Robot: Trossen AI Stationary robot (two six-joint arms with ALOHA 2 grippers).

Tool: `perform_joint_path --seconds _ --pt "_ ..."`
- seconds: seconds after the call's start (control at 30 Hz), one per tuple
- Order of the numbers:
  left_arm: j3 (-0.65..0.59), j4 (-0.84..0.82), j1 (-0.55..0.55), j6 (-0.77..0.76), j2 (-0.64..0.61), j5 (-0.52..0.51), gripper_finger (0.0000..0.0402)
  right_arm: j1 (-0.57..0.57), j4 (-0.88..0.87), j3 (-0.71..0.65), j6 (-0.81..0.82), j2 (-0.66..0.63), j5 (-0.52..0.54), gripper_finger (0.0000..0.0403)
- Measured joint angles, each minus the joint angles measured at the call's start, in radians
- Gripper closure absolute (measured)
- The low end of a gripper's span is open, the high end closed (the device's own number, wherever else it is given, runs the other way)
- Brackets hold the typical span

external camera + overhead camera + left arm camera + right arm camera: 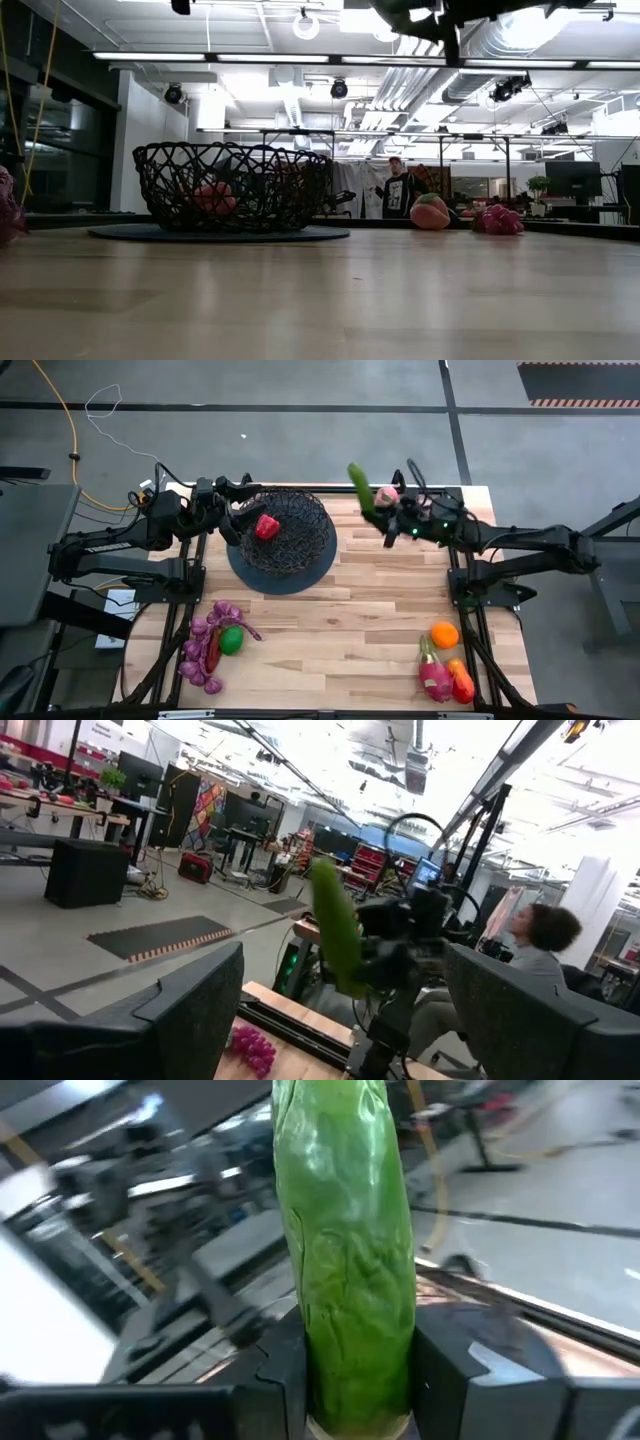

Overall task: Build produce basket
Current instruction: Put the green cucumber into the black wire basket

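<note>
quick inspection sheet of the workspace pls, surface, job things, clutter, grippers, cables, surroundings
surface: wooden table, bare in the middle
job's things: basket on a dark round mat, red fruit inside; string of purple onions and lime at the near left corner; orange and red fruits near right
clutter: nothing seen
grippers: right gripper shut on cucumber, right of the basket; left gripper open at the basket's left rim
cables: yellow cable on the floor
surroundings: person beyond the table

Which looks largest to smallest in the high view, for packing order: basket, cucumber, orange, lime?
1. Basket, by far.
2. Cucumber, held raised in the right tool, so nearer the camera and flattered.
3. Orange and lime: alike.
</note>
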Motion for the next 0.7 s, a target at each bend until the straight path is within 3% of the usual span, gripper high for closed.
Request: perform_joint_path --seconds 0.37,0.7 --pt "0.001 0.005 0.001 -0.047 0.043 0.034 0.0071 0.068 0.205 0.002 -0.03 0.115 -0.039 0.0289" --pt "0.001 0.243 -0.02 0.032 0.278 0.113 0.0071 0.093 0.191 0.228 -0.141 0.348 -0.18 0.0289"
